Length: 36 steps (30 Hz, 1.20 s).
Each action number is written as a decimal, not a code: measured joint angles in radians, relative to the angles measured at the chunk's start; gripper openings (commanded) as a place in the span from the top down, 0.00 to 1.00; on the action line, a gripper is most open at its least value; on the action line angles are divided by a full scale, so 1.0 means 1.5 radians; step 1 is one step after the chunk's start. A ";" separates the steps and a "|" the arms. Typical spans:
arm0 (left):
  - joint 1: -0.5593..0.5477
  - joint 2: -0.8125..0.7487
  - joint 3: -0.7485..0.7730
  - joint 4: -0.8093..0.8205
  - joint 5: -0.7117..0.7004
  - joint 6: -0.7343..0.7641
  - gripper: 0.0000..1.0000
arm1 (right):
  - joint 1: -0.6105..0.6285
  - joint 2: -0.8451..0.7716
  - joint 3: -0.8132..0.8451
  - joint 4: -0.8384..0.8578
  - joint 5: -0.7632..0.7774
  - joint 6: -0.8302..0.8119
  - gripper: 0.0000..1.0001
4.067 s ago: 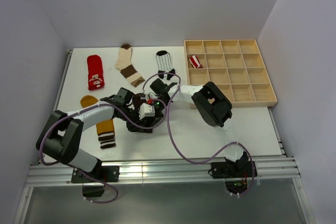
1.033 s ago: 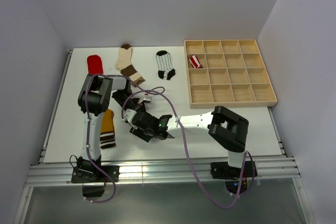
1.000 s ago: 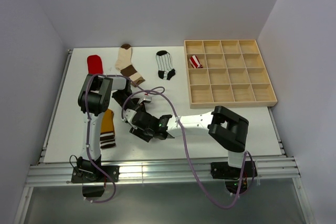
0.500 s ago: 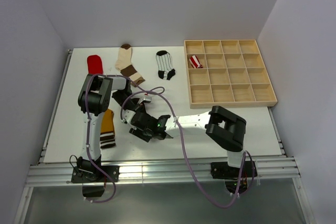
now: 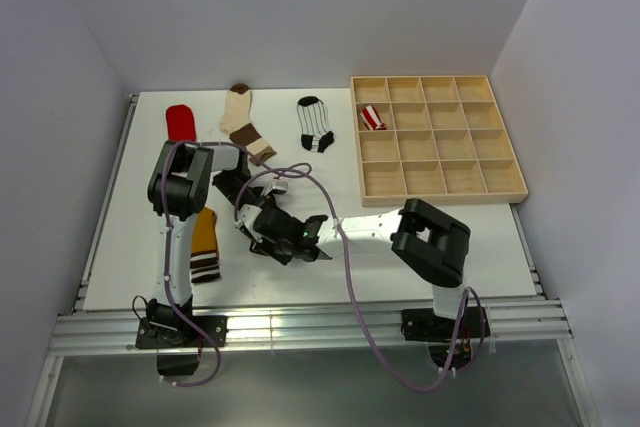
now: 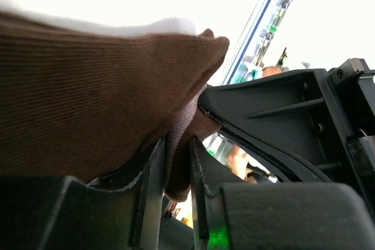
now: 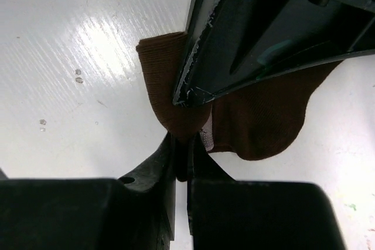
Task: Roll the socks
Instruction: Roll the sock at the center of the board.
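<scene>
The dark brown sock (image 5: 262, 223) lies near the table's middle left, pinched by both grippers. My left gripper (image 6: 177, 171) is shut on a fold of it (image 6: 88, 86). My right gripper (image 7: 183, 159) is shut on its edge (image 7: 258, 121), right beside the left one. In the top view the left gripper (image 5: 248, 207) and right gripper (image 5: 270, 233) meet over the sock and hide most of it. The mustard sock (image 5: 203, 243), red sock (image 5: 180, 123), cream-and-brown sock (image 5: 245, 123) and white black-striped sock (image 5: 316, 125) lie flat. The red-white striped sock (image 5: 372, 118) sits in the tray.
A wooden compartment tray (image 5: 440, 179) stands at the back right. My left arm (image 5: 178, 187) stands folded upright over the mustard and red socks. My right arm (image 5: 375, 228) stretches low across the table's front. Purple cables (image 5: 345, 267) loop around both arms.
Since 4 s ago the left arm has folded upright and the right arm has stretched left. Over the last second both grippers, still on the brown sock, shifted slightly.
</scene>
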 measured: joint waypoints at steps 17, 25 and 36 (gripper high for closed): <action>0.047 -0.153 -0.023 0.260 0.010 -0.152 0.69 | -0.034 -0.005 -0.007 0.010 -0.154 0.063 1.00; 0.100 -0.231 -0.056 0.389 -0.041 -0.263 0.71 | -0.058 0.014 0.032 -0.042 -0.205 0.084 1.00; 0.238 -0.379 -0.076 0.495 -0.087 -0.298 0.63 | -0.116 0.084 0.144 -0.152 -0.317 0.097 1.00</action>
